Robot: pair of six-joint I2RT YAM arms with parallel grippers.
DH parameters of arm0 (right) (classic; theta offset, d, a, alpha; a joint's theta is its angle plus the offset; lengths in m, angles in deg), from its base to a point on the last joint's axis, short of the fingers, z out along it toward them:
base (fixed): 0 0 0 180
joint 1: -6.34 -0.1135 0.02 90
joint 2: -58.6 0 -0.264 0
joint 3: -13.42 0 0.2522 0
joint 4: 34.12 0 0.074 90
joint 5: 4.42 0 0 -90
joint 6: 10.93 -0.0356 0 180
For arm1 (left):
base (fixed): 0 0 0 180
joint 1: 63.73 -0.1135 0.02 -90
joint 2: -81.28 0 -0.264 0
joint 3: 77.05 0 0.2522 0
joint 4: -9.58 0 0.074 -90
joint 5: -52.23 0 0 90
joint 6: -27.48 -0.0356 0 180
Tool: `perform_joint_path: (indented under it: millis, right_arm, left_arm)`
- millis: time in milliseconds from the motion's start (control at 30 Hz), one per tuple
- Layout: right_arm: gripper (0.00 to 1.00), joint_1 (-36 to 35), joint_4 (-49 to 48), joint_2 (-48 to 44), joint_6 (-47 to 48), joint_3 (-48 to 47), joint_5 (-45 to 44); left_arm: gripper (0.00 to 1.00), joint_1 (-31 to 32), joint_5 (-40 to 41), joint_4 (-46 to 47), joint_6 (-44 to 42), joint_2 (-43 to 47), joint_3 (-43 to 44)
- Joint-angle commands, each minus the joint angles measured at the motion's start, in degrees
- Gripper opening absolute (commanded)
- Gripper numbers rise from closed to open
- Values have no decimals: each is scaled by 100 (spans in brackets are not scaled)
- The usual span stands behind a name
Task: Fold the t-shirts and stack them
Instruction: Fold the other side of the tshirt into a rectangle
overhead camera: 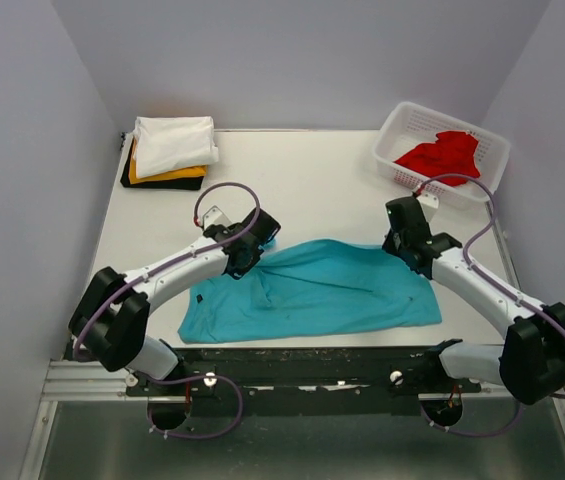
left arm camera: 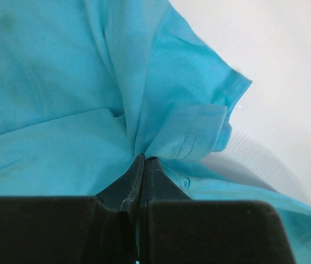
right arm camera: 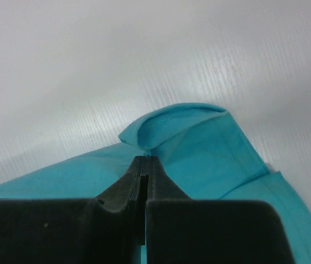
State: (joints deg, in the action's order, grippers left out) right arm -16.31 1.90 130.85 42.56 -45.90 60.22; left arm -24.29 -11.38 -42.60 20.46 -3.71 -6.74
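- Closest to its wrist camera, the left gripper (left arm camera: 144, 160) has its black jaws pressed together on a bunched fold of the teal t-shirt (left arm camera: 61, 110), just below a stitched, turned-over edge of the cloth.
- In the other wrist view, the right gripper (right arm camera: 146, 159) is likewise clamped on the teal t-shirt, pinching it just below a curled-up edge.
- From above, the teal t-shirt lies spread and wrinkled on the white table (overhead camera: 312, 190). The left gripper holds its far left corner and the right gripper its far right corner.
- Well beyond the teal t-shirt's left end sits a folded stack: a white t-shirt (overhead camera: 174, 143) on top, a yellow-orange t-shirt (overhead camera: 167, 176) beneath it, and a black t-shirt (overhead camera: 147, 183) at the bottom.
- Beyond the teal t-shirt's right end stands a white lattice basket (overhead camera: 387, 135) holding a crumpled red t-shirt (overhead camera: 442, 155).
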Motion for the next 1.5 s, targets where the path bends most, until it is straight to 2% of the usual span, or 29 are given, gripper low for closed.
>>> perform_joint_path:
  millis: [0,167,333,533,567,633,667,733,767,833,933,967,1000,1033,1100,1133,1167,1200,1267,1400,1467]
  right_arm:
    - [1,-87,460,-307,47,198,374]
    - [1,-134,653,-626,71,354,601]
    - [1,-151,1100,-996,81,353,566]
    - [1,-145,1466,-1225,-95,559,739]
    - [1,-151,1534,-1252,-175,634,758]
    - [9,-156,1759,-1355,-403,730,783]
    - [15,-160,1837,-1424,-558,765,806]
    - [29,-155,2049,-1609,-772,768,995]
    - [43,-156,2161,-1719,-887,762,1055]
    - [59,-160,2419,-1960,-1078,749,1148]
    - [79,-158,2511,-2551,-1332,680,951]
    - [98,-158,2402,-2764,-1247,666,807]
    - [100,-160,2237,-2925,-1117,651,611]
    - [100,-158,2068,-3004,-955,618,473]
    - [100,-160,1636,-3029,-587,574,393]
    - [100,-156,1392,-2966,-430,581,528]
    - [100,-156,1069,-2874,-244,604,742]
    - [100,-162,744,-2717,-16,662,1090]
    - [100,-160,185,-2355,114,750,1626]
    - [100,-160,-509,-1516,42,902,2261]
    - [100,-156,-740,-1167,-13,947,2457]
  left_arm:
    - [0,380,748,-1034,1016,459,-164]
    - [0,928,849,-1589,1792,806,-370]
    - [0,1654,990,-2502,3159,1022,-565]
    - [0,2237,881,-2666,3732,897,-670]
    - [5,2321,848,-2711,3803,837,-657]
    - [30,2457,794,-2825,3814,779,-600]
    - [39,2542,769,-2868,3819,786,-608]
    - [61,2759,647,-2920,3813,868,-698]
    - [70,2859,531,-2948,3777,956,-770]
    - [80,3122,391,-2954,3670,1221,-935]
    - [98,3315,421,-2996,3273,1652,-1025]
    - [99,3316,535,-3021,3118,1801,-974]
    - [99,3316,731,-3054,2935,1930,-866]
    - [99,3305,1001,-2970,2645,2069,-773]
    - [99,2963,1252,-2151,1264,2290,-626]
    - [99,2616,1026,-1354,129,2380,-652]
    - [99,2074,323,-602,-988,2422,-729]
    - [99,1685,-336,109,-1590,2407,-833]
    - [99,1223,-1020,751,-2424,2201,-821]
    - [99,1019,-989,94,-3469,1054,75]
    - [99,932,-1108,-182,-3719,397,489]
